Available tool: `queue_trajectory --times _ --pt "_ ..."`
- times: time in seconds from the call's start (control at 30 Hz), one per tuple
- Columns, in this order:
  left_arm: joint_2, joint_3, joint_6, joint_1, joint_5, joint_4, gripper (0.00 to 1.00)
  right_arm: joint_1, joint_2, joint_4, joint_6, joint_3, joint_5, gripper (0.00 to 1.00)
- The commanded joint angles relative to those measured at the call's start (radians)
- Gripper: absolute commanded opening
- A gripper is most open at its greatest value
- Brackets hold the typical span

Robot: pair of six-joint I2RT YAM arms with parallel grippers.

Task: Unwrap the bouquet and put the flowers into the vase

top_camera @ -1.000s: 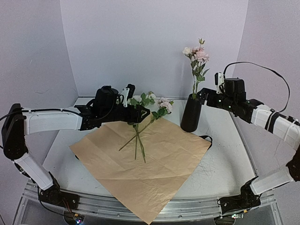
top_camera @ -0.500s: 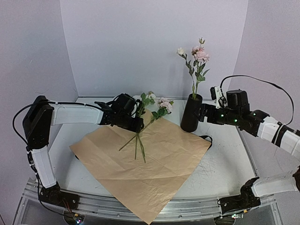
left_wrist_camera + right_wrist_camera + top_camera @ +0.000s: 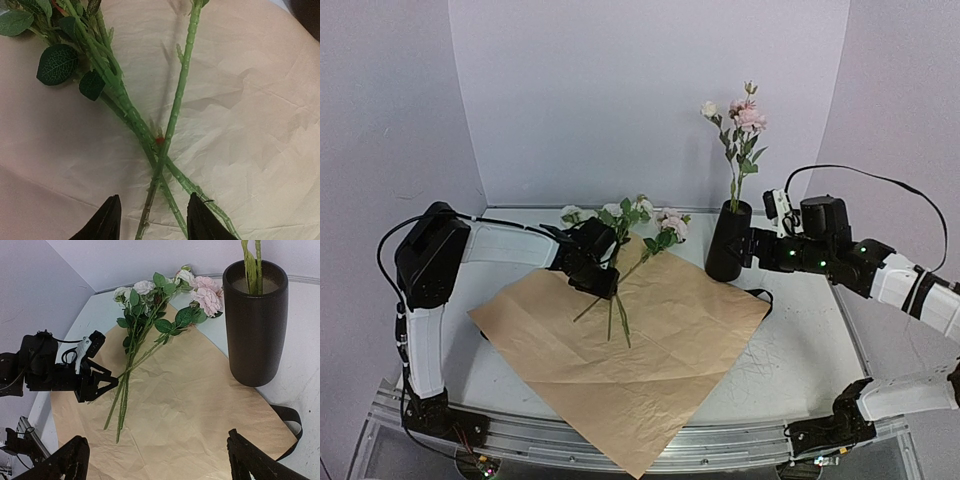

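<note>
L arm (image 3: pixel 510 245) stretched long and low over the paper (image 3: pixel 640 350). L gripper (image 3: pixel 153 197) tipped down, approx half open, fingers astride the crossed stems of the flowers (image 3: pixel 663 228), nothing pinched. R arm (image 3: pixel 880 275) bent, forearm level. R gripper (image 3: pixel 157 437) spread wide, empty, just beside the vase (image 3: pixel 727 245). Vase: matte black cylinder, upright on the table (image 3: pixel 800 330), one pink-white spray (image 3: pixel 740 120) standing in it. Other flowers lie on the crinkled tan sheet, blooms twd the back wall. Stems thin, green, knobbly.

White table (image 3: pixel 800 350) with a metal rail (image 3: pixel 720 445) along its near edge, pale lilac walls (image 3: pixel 620 100) behind
</note>
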Motion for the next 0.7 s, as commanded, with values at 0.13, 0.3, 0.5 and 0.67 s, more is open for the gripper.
queue_trajectory --times 0.13,0.3,0.5,0.67 --pt "0.02 0.045 0.005 0.001 -0.018 -0.031 0.37 0.018 0.023 0.013 0.0 0.043 -0.005 0.97" --pt "0.039 0.05 0.005 0.002 -0.014 -0.04 0.34 0.02 0.033 0.013 0.002 0.045 -0.005 0.97" --pt "0.02 0.057 0.006 0.001 -0.029 -0.049 0.01 0.027 0.027 0.013 0.008 0.044 -0.003 0.97" --pt "-0.075 0.059 0.006 0.001 -0.071 -0.062 0.0 0.031 0.036 0.014 0.013 0.048 -0.008 0.97"
